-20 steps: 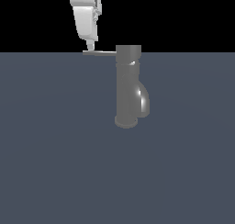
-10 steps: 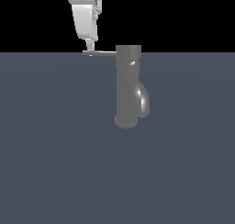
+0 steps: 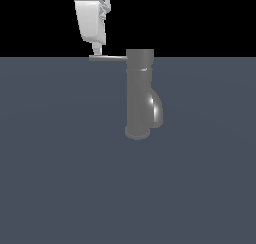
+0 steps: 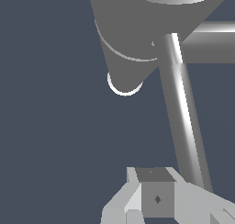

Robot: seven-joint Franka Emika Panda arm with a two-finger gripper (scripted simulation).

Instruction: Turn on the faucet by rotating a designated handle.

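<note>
Faucet [image 3: 139, 95] stands upright on the floor [image 3: 60, 178]; handle [image 3: 107, 58] juts from its cap toward the exterior view's left; your hand [image 3: 96, 51] sits at the bar's outer tip, finger spread not discernible; contact looks marginal, so a sideways push may slip off the end, leaving the bar unturned.

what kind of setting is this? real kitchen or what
Not a real kitchen: a bare simulator scene. A lone grey faucet stands on a flat, featureless slate floor against a black backdrop, no sink or counter. The robot's hand sits at the tip of its handle.
</note>
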